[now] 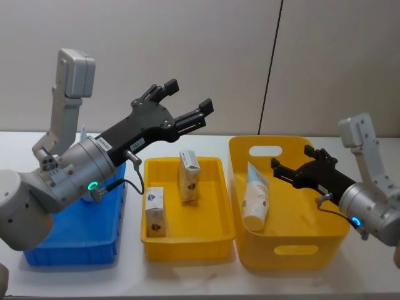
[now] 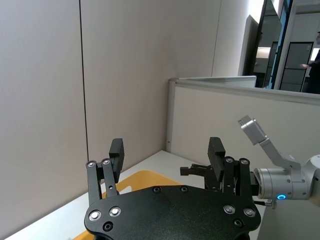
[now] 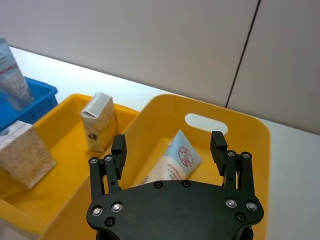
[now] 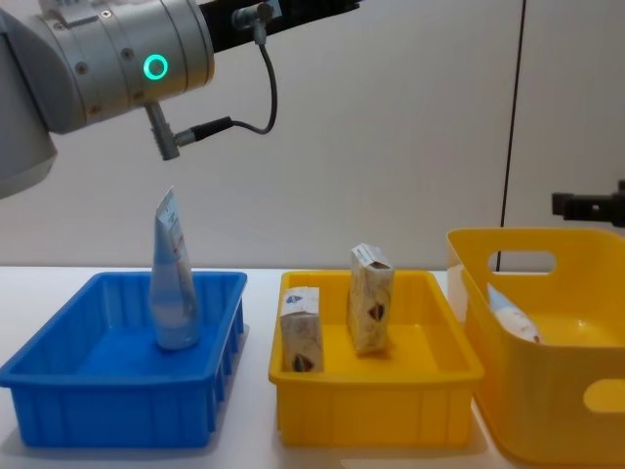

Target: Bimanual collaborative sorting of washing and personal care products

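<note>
Down in the blue bin (image 4: pixel 98 415) stands the tube (image 4: pixel 172 293); 2 cartons (image 4: pixel 301 337) upright in the yellow tray (image 4: pixel 371 410); white bottle (image 1: pixel 256 197) leaning in the yellow basket (image 1: pixel 328 231). Left gripper (image 1: pixel 187 95) and right gripper (image 1: pixel 292 159) spread wide, empty.

- Head: high, facing down over the table (image 1: pixel 187 281).
- Chest: low, level across it, close.
- Left wrist: behind left gripper (image 2: pixel 166 146) jaws; wall (image 2: pixel 45 100) beyond them.
- Right wrist: behind right gripper (image 3: pixel 168 141) jaws; tall yellow bin (image 3: pixel 252 135) beneath, shared with head view.
</note>
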You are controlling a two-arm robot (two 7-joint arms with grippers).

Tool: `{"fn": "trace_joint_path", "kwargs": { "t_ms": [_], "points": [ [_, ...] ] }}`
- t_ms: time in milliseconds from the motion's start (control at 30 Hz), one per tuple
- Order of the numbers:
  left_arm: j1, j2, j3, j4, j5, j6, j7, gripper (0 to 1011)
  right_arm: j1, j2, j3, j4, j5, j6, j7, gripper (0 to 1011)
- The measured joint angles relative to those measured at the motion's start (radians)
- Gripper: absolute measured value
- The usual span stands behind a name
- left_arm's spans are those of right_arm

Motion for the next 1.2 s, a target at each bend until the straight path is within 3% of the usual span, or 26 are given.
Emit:
{"fn": "trace_joint_path", "kwargs": {
  "t_ms": [433,1200],
  "points": [
    [0.0,0.0,0.0,0.0,0.0,0.0,0.0,1001,-0.001,-0.031,-0.022,-0.068,-0.013,0.023,0.0,1002],
    [0.0,0.0,0.0,0.0,0.0,0.0,0.0,1001,0.003,-0.091,-0.086,-0.078,-0.019,0.036,0.009,1002]
  ]
}}
